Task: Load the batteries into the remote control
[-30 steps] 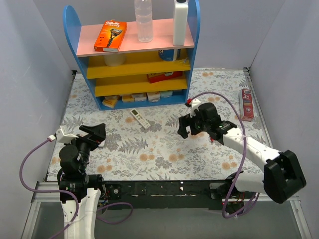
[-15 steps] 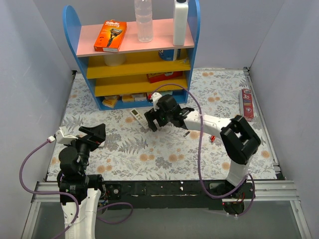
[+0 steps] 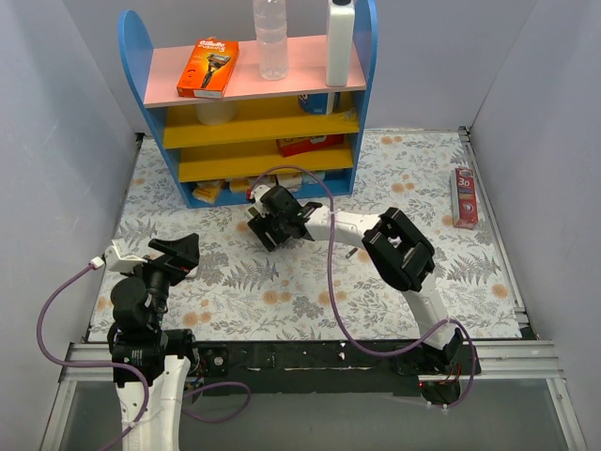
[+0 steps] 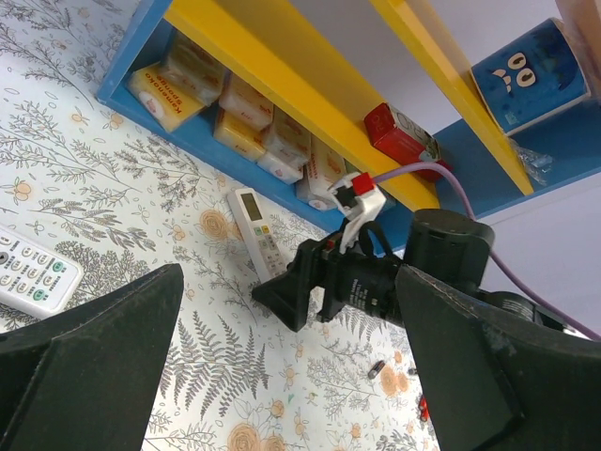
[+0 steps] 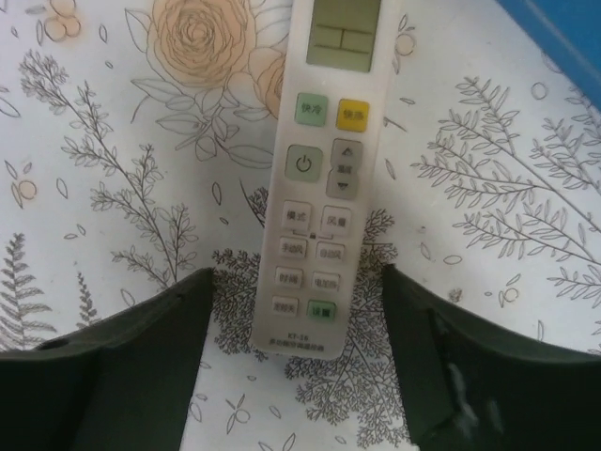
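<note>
- White plastic remote control [image 5: 319, 188]: lies face up on the floral mat [image 3: 310, 291], just in front of the blue and yellow shelf [image 3: 184, 167]. Display end points toward the shelf. Its back, where a battery bay would be, faces down and is out of sight.
- Right gripper [image 5: 299, 282]: arm stretched across the table. Fingers spread wide, one on each side of the remote's lower end. No contact visible; nothing is held.
- Left gripper [image 3: 177, 252]: parked near the left edge of the mat, well apart from the remote control. Its wrist view shows the fingers wide apart and empty.
- Batteries: one small dark cylinder [image 4: 376, 368] lies loose on the mat on the near side of the right arm, probably one of the pair. The second cannot be picked out with confidence.
- Second, broader white remote [image 4: 33, 272]: rests on the mat near the left gripper, untouched.
- Progress, as judged: at the very start. Nothing is grasped, no battery is seated, and the remote is not yet turned over.
- Remaining, as judged: grip the remote, expose the bay on its back, fetch each battery, and seat both. Whether a cover is fitted cannot be told from these views.
</note>
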You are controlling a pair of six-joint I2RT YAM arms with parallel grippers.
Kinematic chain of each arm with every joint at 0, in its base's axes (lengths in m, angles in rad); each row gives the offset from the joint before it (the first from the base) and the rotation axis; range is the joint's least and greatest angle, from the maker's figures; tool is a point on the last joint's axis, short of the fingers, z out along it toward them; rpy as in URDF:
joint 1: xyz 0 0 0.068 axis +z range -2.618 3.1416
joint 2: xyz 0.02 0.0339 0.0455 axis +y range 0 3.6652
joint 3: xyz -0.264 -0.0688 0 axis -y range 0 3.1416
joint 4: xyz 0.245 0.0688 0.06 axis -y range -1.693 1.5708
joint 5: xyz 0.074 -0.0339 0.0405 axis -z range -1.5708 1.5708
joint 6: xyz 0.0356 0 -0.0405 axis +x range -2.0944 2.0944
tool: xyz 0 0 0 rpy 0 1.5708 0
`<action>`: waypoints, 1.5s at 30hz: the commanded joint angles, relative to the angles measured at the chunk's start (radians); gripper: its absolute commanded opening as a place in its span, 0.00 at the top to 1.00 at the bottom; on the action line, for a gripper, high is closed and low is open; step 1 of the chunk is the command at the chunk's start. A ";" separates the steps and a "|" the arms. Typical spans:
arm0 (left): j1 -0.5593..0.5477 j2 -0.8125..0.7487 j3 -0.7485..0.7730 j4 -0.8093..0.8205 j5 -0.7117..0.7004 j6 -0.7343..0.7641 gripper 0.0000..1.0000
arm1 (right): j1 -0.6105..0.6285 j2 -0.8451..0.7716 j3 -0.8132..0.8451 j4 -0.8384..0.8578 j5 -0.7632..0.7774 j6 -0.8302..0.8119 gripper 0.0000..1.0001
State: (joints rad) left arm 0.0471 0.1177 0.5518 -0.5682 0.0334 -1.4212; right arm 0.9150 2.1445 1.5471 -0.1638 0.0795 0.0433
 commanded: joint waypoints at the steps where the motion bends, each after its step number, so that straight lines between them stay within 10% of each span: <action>1: 0.007 -0.007 -0.003 0.004 0.005 -0.001 0.02 | 0.022 0.044 0.090 -0.072 0.071 -0.026 0.27; 10: 0.005 0.000 -0.038 0.108 0.147 0.051 0.02 | 0.035 -0.087 -0.019 -0.082 0.075 -0.005 0.98; 29: 0.007 0.088 -0.354 1.003 0.750 -0.168 0.02 | -0.016 -0.794 -0.619 0.392 -0.645 0.413 0.99; 45: -0.033 0.287 -0.391 1.292 0.758 -0.338 0.02 | -0.024 -0.802 -0.709 0.852 -0.825 0.731 0.99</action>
State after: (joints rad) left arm 0.0219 0.3397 0.1547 0.6449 0.7864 -1.7084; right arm 0.8959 1.3396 0.8455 0.5167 -0.6838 0.6926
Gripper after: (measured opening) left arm 0.982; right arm 0.448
